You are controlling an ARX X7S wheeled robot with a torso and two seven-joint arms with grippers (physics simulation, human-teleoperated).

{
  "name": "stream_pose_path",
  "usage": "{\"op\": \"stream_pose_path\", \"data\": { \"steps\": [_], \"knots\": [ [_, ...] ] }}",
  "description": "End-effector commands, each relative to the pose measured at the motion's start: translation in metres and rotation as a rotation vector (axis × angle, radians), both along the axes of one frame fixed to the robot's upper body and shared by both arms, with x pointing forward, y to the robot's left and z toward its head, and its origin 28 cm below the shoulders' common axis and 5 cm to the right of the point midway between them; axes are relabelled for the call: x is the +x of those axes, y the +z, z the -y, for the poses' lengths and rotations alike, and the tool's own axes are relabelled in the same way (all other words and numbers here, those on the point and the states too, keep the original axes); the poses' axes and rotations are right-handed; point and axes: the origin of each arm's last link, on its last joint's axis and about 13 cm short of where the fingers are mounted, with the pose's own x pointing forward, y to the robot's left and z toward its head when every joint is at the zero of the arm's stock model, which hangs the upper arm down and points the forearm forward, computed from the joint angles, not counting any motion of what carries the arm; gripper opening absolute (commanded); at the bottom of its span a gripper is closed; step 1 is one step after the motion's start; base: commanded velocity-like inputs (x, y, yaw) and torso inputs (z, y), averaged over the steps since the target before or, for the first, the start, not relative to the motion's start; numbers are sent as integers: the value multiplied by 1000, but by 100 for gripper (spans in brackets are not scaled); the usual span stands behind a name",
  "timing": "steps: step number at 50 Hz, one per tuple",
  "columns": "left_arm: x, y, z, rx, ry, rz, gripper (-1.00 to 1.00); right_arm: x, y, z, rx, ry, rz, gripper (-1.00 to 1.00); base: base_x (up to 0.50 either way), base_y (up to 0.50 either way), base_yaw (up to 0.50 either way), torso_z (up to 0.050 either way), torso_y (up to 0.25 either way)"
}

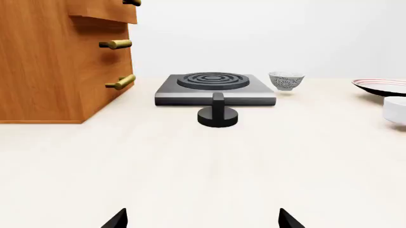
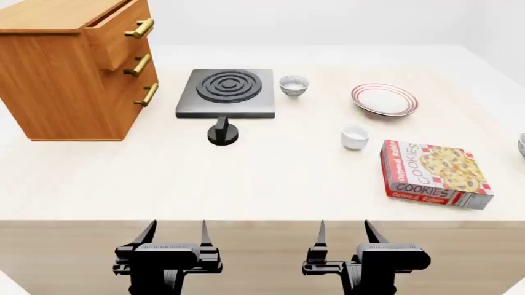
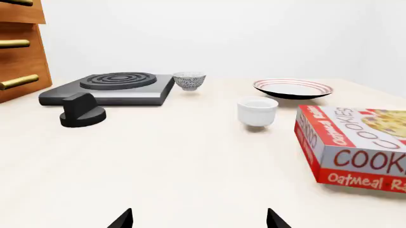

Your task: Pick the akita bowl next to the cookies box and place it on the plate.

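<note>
Only a sliver of the akita bowl (image 2: 522,145) shows at the head view's right edge, just beyond the cookies box (image 2: 433,174) (image 3: 355,147); neither wrist view shows it. A second speckled bowl (image 2: 294,85) (image 3: 189,80) (image 1: 286,81) stands beside the stove. The red-ringed plate (image 2: 384,99) (image 3: 293,88) (image 1: 381,87) lies at the back right. My left gripper (image 2: 174,232) (image 1: 203,219) and right gripper (image 2: 343,232) (image 3: 199,219) hang open at the table's near edge, holding nothing, far from all of these.
A plain white cup (image 2: 355,136) (image 3: 257,111) stands between plate and cookies box. A black stove (image 2: 225,92) with a loose knob (image 2: 222,133) in front sits mid-back. A wooden drawer cabinet (image 2: 66,67) with brass handles fills the back left.
</note>
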Motion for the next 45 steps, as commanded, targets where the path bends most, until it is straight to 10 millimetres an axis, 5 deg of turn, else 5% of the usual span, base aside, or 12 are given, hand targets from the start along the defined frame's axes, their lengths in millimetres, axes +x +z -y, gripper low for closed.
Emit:
{"op": "stream_pose_path", "data": {
  "steps": [1, 45],
  "knots": [
    [0, 0, 0, -3, -5, -5, 100, -1, 0, -1, 1, 2, -1, 100, 0, 0, 0, 0, 0],
    [-1, 7, -1, 0, 0, 3, 100, -1, 7, -1, 10, -22, 31, 100, 0, 0, 0, 0, 0]
  ]
}}
